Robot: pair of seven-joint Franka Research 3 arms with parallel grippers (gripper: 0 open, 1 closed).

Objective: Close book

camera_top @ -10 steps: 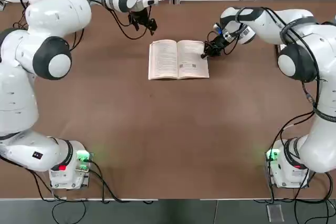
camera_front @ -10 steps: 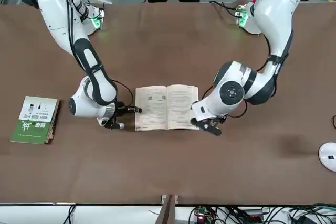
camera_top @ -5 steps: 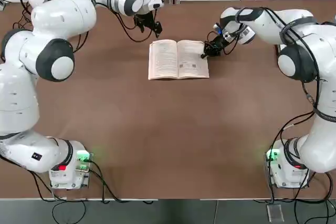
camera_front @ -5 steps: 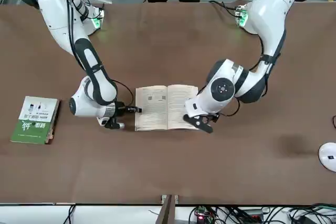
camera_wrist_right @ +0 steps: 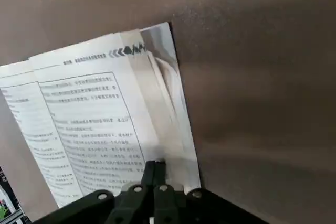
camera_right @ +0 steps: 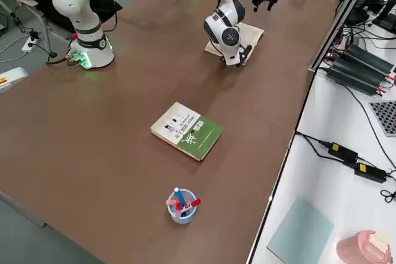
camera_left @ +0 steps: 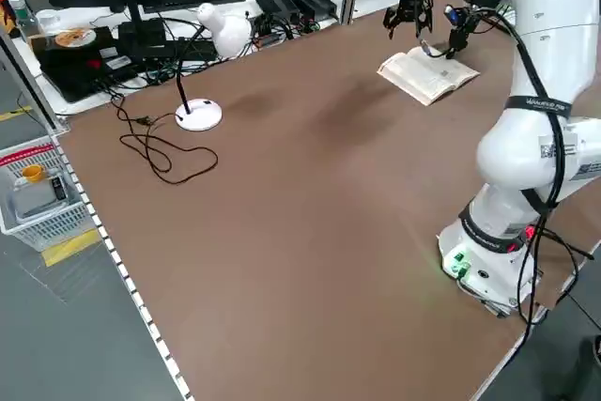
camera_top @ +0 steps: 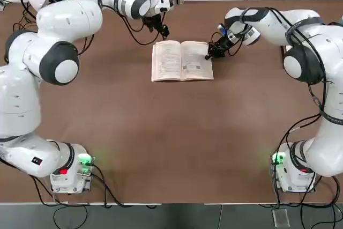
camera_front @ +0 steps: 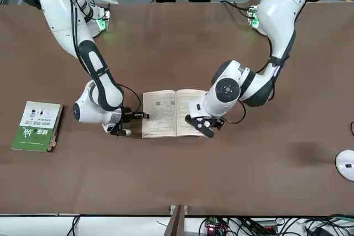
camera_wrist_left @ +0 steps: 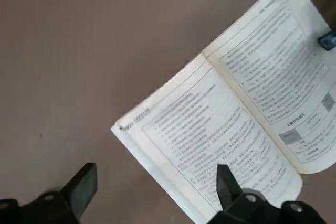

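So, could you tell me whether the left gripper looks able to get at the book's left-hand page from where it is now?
Probably yes. The left gripper hovers open just past the far left corner of the open book, and its wrist view shows bare table around that page. The right gripper, shut, rests on the opposite page's edge, so it shouldn't interfere.

two books on the bench, one open paperback (camera_top: 182, 60) and one shut green-and-white book (camera_right: 186, 130), two robot arms with one claw each, left claw (camera_top: 159, 27) and right claw (camera_top: 211, 53), one pen cup (camera_right: 180, 205), one white desk lamp (camera_left: 211, 39)

Matt cream paper book (camera_top: 182, 60); matt brown table (camera_top: 171, 143)
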